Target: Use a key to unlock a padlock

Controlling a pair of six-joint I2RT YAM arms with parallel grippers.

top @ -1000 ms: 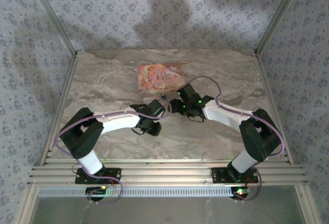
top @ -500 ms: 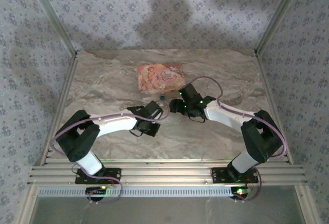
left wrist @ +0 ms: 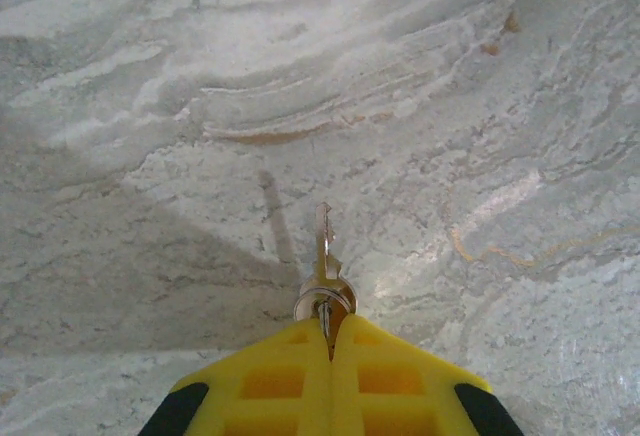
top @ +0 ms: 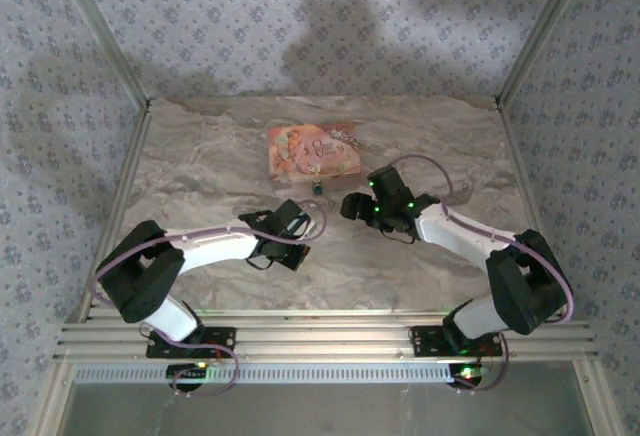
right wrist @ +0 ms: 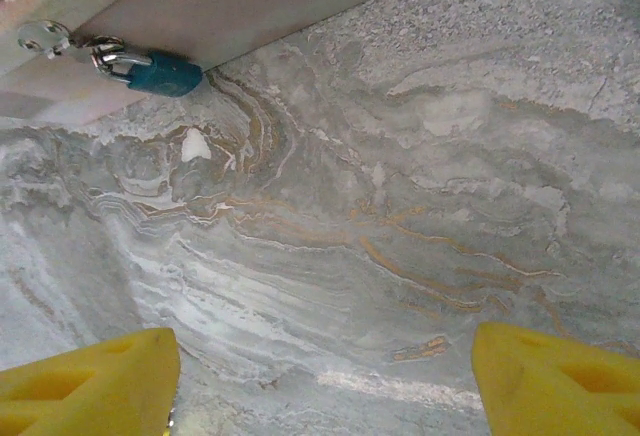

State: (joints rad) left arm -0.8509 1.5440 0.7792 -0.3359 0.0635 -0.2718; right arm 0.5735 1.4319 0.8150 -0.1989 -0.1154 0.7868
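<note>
A silver key (left wrist: 322,244) on a small ring (left wrist: 325,296) sticks out forward from between my left gripper's (left wrist: 330,334) yellow fingers, which are shut on it just above the marble table. In the top view the left gripper (top: 303,224) sits near the middle of the table. The padlock (right wrist: 158,73), tiny with a blue body and a silvery shackle, lies against the pink box's front edge (right wrist: 240,1); from above the padlock (top: 317,187) is a dark speck. My right gripper (right wrist: 325,381) is open, a short way back from the padlock, nothing between its fingers (right wrist: 90,381).
The pink floral box (top: 313,149) lies flat at the back middle of the marble table (top: 200,166). Patterned walls with metal frame rails enclose the table on three sides. The right gripper (top: 350,204) stands just right of the padlock.
My left gripper has shut on the key and barely moved otherwise. The right arm has swung right, away from the padlock, still open.
</note>
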